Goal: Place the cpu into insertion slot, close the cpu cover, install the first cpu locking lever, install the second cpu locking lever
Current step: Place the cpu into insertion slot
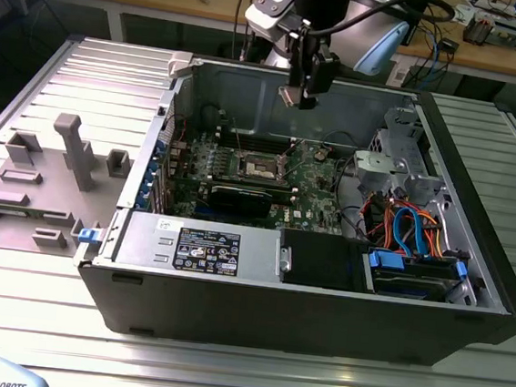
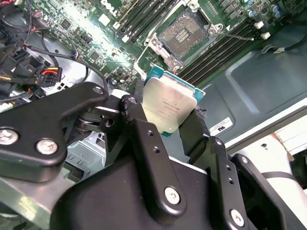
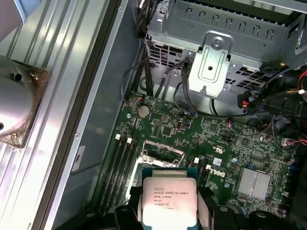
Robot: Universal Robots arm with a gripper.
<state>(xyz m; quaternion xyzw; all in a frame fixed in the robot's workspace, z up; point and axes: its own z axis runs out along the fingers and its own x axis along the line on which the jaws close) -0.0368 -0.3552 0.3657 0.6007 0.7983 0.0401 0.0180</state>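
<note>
Step in hand: first, placing; gripper [image 1: 297, 88] clenched on cpu [image 2: 170, 106] edges, held well above open insertion slot [image 2: 184, 34] on green board [image 3: 225, 143] inside case [image 1: 301, 317]; by judgement, seating calls for square alignment, level descent.

The cpu [image 3: 169, 201] [image 2: 168, 103] carries several short lines of small dark print on its metal top in both wrist views. White lettering stands on the green motherboard [image 3: 230, 143] in the first wrist view. In the exterior view a black-and-white label [image 1: 207, 246] lies on the grey power supply box [image 1: 144, 237], its print too small to tell.
</note>
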